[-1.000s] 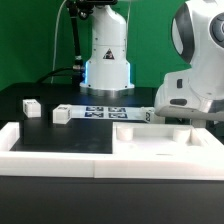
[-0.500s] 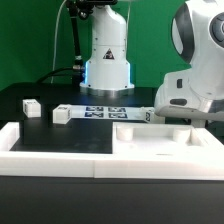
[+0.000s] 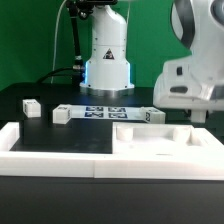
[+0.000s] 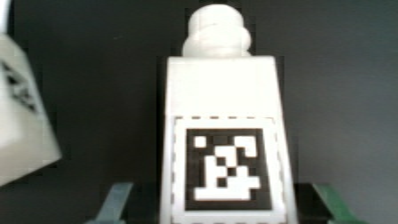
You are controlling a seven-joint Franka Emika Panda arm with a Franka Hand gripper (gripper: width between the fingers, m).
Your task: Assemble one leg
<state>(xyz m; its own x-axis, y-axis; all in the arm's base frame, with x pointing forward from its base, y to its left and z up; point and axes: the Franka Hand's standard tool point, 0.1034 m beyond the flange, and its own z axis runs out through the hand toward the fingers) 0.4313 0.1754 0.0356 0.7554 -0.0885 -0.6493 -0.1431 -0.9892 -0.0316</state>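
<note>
You are looking, in the wrist view, at the gripper [image 4: 222, 208] closed on the leg [image 4: 222, 110]. Its two dark fingers [image 4: 125, 205] are pressing against the leg's lower sides, one on each side. The leg is pointing straight away from the camera, showing its white face with the black-and-white square tag on the half nearer the fingers. A narrower rounded stud [image 4: 217, 35] is sticking out of its far end. The black table [image 4: 338, 90] is showing behind it. Beside the leg and apart from it, a white object [image 4: 22, 110] with part of a black marking is entering the picture; you cannot tell what it is.

In the exterior view, the arm's white hand [image 3: 190, 80] is hanging on the exterior view's right, above the far corner of the large flat white panel [image 3: 165, 140] with its raised rim. The leg itself is not showing clearly there, so you are relying on the wrist camera for it.

Two small white blocks are standing on the table on the exterior view's left: one [image 3: 30, 106] farther out and one [image 3: 62, 113] just beside the end of the marker board [image 3: 105, 111]. A third white piece [image 3: 152, 115] is sitting just behind the panel's far rim. The robot base [image 3: 107, 50] is standing behind the marker board, and a low white frame [image 3: 60, 168] is running along the front of the table.
</note>
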